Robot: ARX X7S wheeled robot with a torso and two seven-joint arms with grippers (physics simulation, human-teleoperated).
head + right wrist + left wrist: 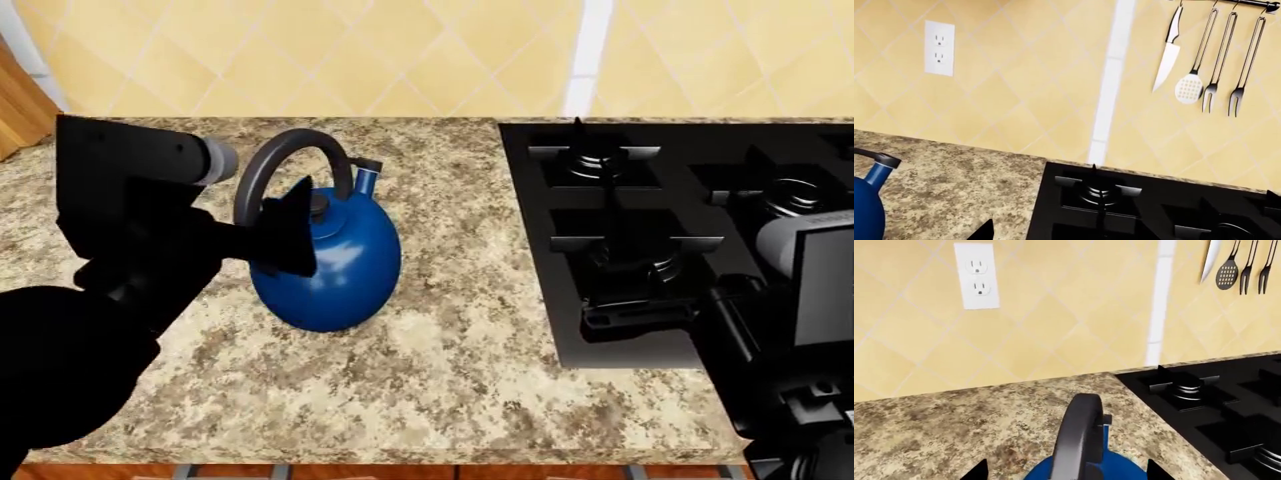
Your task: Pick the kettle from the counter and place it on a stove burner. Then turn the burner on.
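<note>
The blue kettle (330, 268) stands upright on the granite counter (454, 340), left of the stove (534, 260). Its black arched handle (1077, 440) rises between my left gripper's fingertips (978, 472). My left gripper (1066, 473) is open around the handle and has not closed on it; in the head view it sits at the kettle's left side (274, 240). My right gripper (1061, 235) is open and empty over the stove's left edge, with both fingertips (984, 231) showing. The kettle's spout (877, 167) shows at that view's edge. The burners (594, 160) (643, 255) are bare.
A tiled wall with an outlet (977, 275) backs the counter. A knife and utensils (1201, 60) hang above the stove. My right arm (807, 300) covers the stove's front right. The counter's front edge (400, 462) is close. The stove knobs are out of view.
</note>
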